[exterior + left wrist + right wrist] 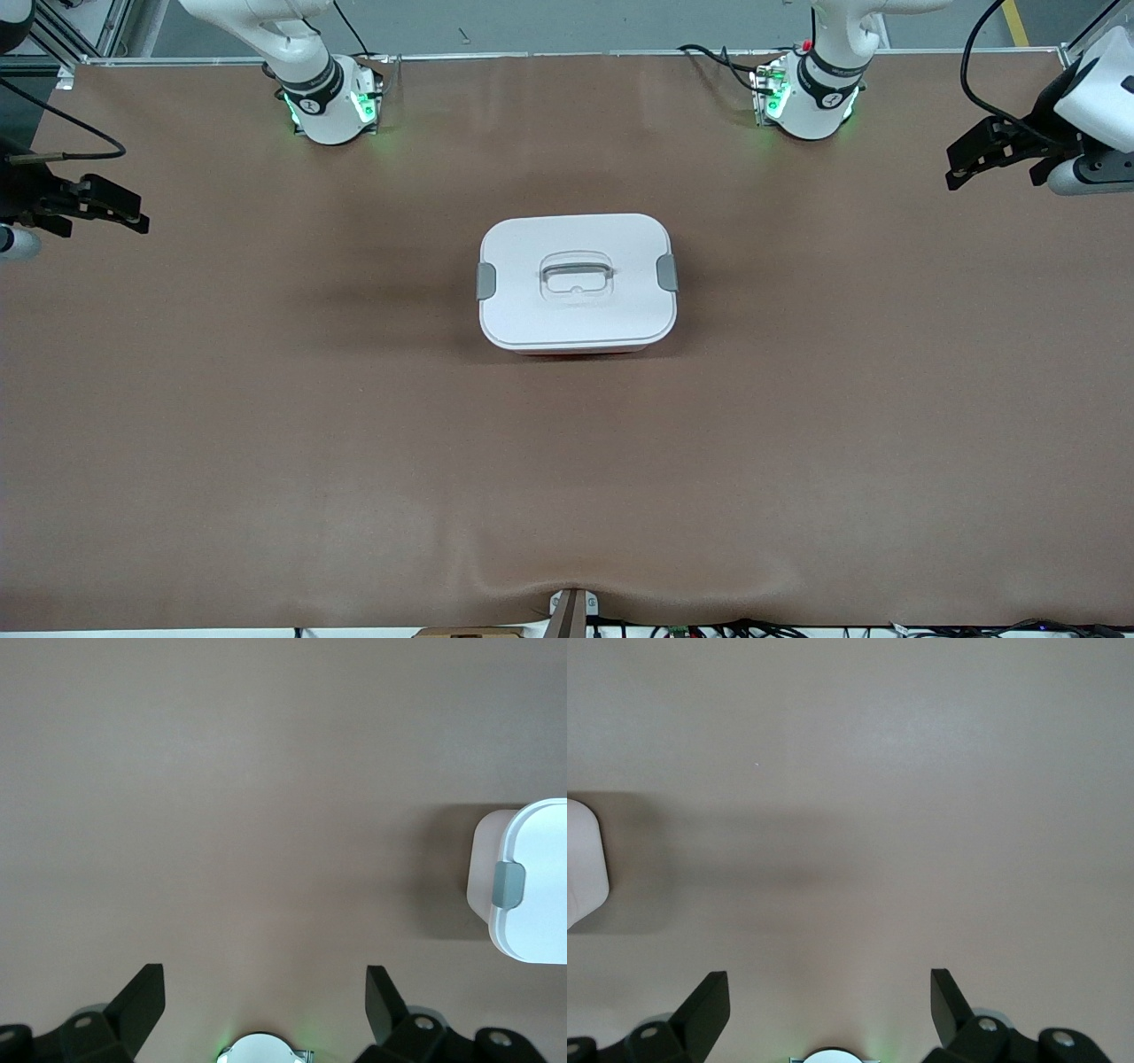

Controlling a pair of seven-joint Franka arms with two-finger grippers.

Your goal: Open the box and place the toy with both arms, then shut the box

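Observation:
The box (576,279) stands in the middle of the table with its white lid on, a grey clip (486,280) at each end and the recessed handle (576,273) on top. A strip of its pink base shows under the lid. The toy is out of view. My left gripper (953,167) hangs open and empty over the table's edge at the left arm's end; its wrist view shows the gripper (263,979) over bare table and one end of the box (536,895). My right gripper (140,213) hangs open and empty at the right arm's end, seen again (830,979) beside a corner of the box (583,864).
A brown cover spreads over the whole table (266,443), slightly rippled near the front camera. The two arm bases (328,102) (811,97) with green lights stand along the edge farthest from that camera. Cables lie along the nearest edge.

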